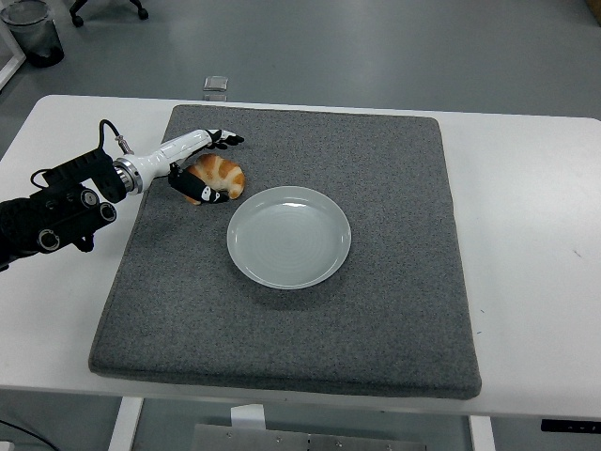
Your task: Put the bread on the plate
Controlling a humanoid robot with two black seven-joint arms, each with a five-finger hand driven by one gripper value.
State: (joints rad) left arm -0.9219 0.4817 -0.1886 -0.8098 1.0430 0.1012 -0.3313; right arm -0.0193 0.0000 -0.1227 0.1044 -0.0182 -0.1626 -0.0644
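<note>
The bread (pixel 222 175), a golden-brown roll, lies on the grey mat just up and left of the pale round plate (pixel 288 237), a small gap apart from its rim. My left hand (pixel 223 165) reaches in from the left and straddles the roll. Its white-and-black fingers (pixel 222 139) stretch straight out along the roll's far side, apart from it. The black thumb (pixel 205 193) lies against the roll's near side. The fingers are not closed on the bread, which rests on the mat. The plate holds nothing. My right arm is out of view.
A thick grey mat (pixel 376 310) covers most of the white table (pixel 526 282). A small clear container (pixel 215 87) stands past the table's far edge. A dark bin (pixel 30 33) is on the floor at the top left.
</note>
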